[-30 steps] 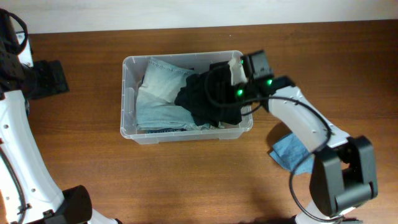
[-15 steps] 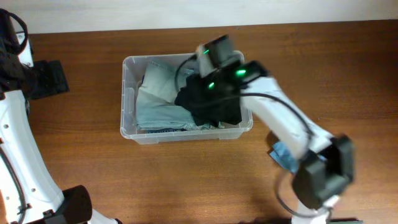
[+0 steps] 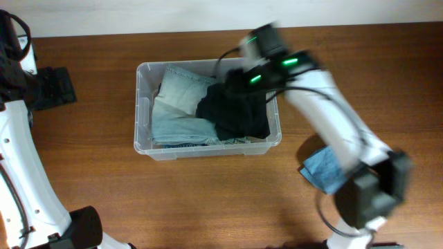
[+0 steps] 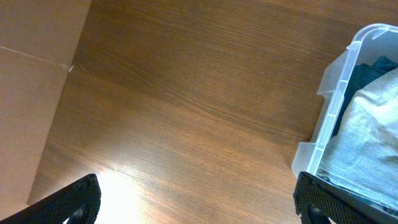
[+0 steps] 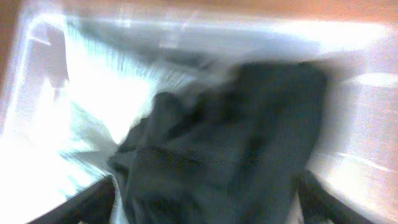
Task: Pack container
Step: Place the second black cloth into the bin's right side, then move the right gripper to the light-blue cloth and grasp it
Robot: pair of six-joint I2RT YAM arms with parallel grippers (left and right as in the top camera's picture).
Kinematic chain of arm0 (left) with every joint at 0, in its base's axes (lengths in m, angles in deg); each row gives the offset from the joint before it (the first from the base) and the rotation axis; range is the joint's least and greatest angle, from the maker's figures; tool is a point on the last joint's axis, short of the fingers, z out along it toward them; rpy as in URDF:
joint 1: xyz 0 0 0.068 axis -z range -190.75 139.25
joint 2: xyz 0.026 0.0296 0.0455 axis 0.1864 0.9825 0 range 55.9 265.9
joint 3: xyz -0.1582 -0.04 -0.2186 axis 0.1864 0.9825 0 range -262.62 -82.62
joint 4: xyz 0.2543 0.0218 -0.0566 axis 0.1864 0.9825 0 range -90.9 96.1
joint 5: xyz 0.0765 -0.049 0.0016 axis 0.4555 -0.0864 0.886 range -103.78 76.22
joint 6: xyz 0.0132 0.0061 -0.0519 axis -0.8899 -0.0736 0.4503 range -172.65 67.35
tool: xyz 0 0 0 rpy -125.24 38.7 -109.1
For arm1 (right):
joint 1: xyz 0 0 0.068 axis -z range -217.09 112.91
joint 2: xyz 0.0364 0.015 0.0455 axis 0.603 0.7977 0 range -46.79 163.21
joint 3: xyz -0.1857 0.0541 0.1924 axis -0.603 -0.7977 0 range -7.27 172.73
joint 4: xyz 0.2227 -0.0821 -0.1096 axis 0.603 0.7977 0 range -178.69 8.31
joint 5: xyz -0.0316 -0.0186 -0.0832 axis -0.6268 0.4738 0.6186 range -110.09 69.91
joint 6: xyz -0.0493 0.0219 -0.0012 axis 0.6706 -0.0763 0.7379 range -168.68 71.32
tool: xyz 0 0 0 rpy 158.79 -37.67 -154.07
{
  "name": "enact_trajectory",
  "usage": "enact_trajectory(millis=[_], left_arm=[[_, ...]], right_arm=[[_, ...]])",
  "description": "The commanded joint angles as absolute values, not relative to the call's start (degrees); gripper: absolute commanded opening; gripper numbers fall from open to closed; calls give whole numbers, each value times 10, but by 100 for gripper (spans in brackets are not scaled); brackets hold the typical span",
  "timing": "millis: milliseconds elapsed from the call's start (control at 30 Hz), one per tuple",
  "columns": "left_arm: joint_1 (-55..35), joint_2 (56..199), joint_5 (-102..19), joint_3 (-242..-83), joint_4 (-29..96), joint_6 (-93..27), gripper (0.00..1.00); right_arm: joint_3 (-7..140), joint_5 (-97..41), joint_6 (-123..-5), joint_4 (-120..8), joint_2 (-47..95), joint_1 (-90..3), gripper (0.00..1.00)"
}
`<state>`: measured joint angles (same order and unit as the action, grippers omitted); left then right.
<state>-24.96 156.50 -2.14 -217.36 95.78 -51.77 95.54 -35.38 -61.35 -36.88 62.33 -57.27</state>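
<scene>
The right fingers (image 5: 90, 199) are spread wide with nothing gripped between them; in the blurred right wrist view they show only as two dark tips at the 7 and 5 o'clock corners, hanging above a black garment (image 5: 230, 143). That garment lies heaped in the 3 o'clock half of the container (image 3: 138, 104), its folds reaching up to the rim on that side. A pale blue garment (image 3: 176, 111) fills the 9 o'clock half, pressed against the clear wall, with a strip of darker denim showing along the 6 o'clock wall. From overhead the wrist of the right arm (image 3: 325, 117) sits over the container's 1 o'clock corner, green lights glowing on it, and is smeared by motion, so whether it touches the cloth cannot be told. The container stands on the wooden table (image 3: 208, 200), a little toward 12 o'clock of centre. A blue cloth (image 3: 324, 169) lies crumpled on the table at 4 o'clock from the container, partly under the right arm. The left fingers (image 4: 74, 202) are also spread wide and hold nothing, over bare table well out at 9 o'clock from the container, whose corner enters the left wrist view at 3 o'clock
</scene>
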Motion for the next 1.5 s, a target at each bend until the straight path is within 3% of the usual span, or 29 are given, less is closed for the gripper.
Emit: enact_trajectory(millis=[0,100,233,400,700,1133,1300,1367,1467], left_arm=[[-252,1557,-15,-2177,958,-524,99],[-252,1557,-15,-2177,958,-524,100],[-252,1557,-15,-2177,958,-524,99],[-252,1557,-15,-2177,958,-524,99],[-252,1557,-15,-2177,958,-524,99],[-252,1557,-15,-2177,958,-524,99],[-252,1557,-15,-2177,958,-524,99],[-252,1557,-15,-2177,958,-524,99],[-252,1557,-15,-2177,958,-524,99]], right_arm=[[983,-338,-627,-314,488,-446,98],[983,-349,-626,-245,457,-341,99],[965,-403,-525,-142,460,-178,99],[837,-413,-486,-121,466,-77,99],[577,-406,-504,-221,466,-63,99],[506,-204,-627,-281,466,-54,99],[505,-235,-605,-323,466,-56,99],[491,-348,-543,-368,466,-56,99],[447,-388,-534,-437,466,-56,99]])
